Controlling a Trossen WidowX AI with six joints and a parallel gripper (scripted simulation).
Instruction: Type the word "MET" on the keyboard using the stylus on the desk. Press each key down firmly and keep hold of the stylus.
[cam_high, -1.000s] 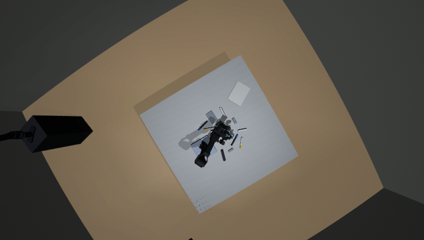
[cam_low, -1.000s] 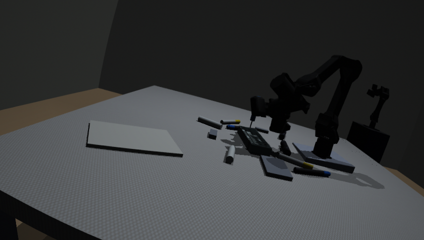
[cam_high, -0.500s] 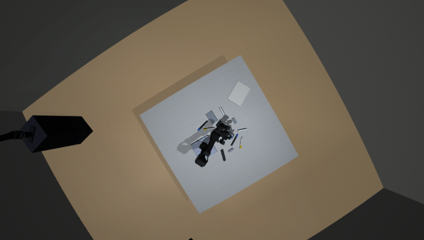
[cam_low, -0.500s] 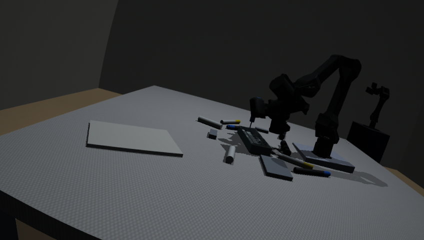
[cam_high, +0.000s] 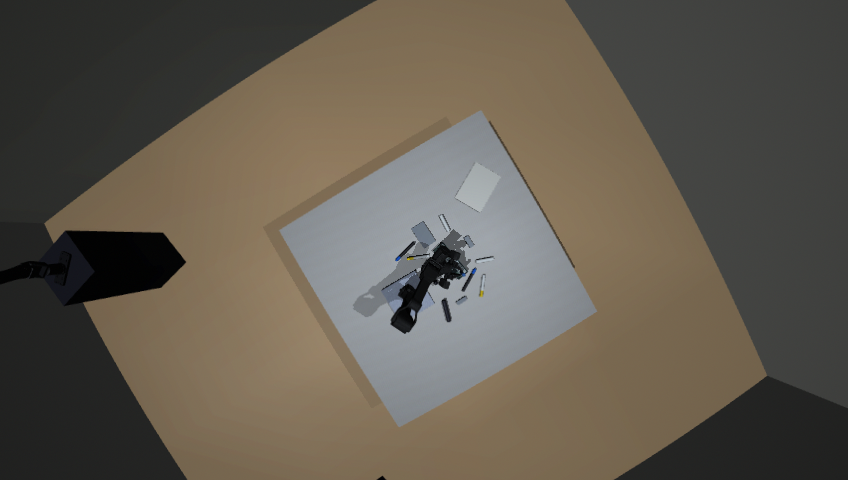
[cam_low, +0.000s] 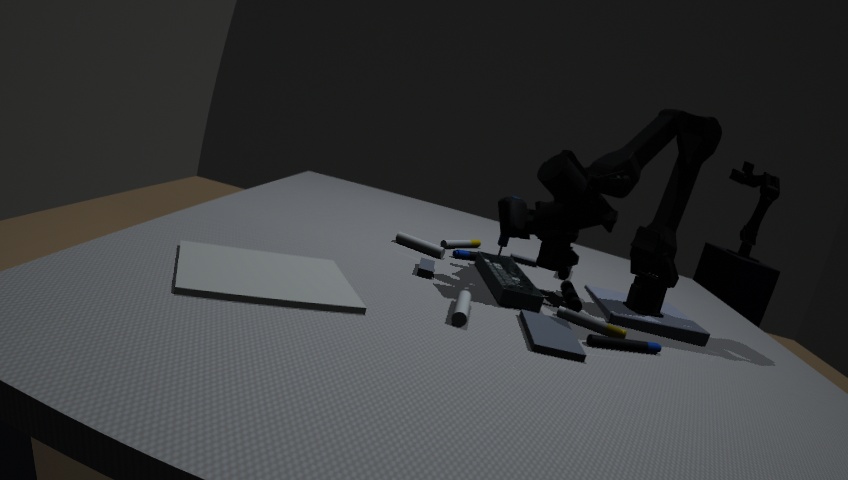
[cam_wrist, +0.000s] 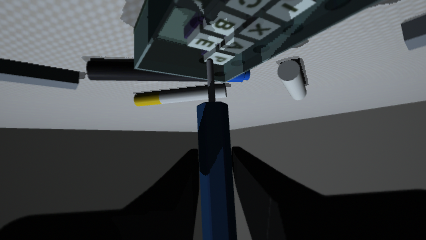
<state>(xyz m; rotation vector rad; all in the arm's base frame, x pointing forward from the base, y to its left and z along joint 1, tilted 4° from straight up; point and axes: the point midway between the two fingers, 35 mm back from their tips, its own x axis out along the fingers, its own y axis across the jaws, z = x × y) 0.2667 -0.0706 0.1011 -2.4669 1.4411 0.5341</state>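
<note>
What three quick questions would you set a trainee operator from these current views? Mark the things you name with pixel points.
1. True or false: the blue stylus (cam_wrist: 215, 170) is between the fingers of the gripper (cam_wrist: 215, 155).
2. Multiple choice: which part of the stylus points toward the keyboard (cam_low: 508, 279) (cam_wrist: 175, 65)? A) its thick blue body; B) its thin dark tip; C) neither end.
3. Fill in: the large pale slab (cam_high: 477, 186) (cam_low: 261, 276) lies ____ on the desk (cam_high: 357, 237) (cam_low: 238, 380).

Key: 1 true; 2 B; 3 flat.

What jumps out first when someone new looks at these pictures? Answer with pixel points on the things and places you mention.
Probably the big black robot arm (cam_high: 423, 279) (cam_low: 678, 133), bent over a small lettered keyboard (cam_low: 505, 279) (cam_wrist: 172, 30). Then the blue stylus (cam_wrist: 215, 170), gripped with its thin tip toward the keys, and the pale slab (cam_high: 477, 186) (cam_low: 261, 276) lying apart.
</note>
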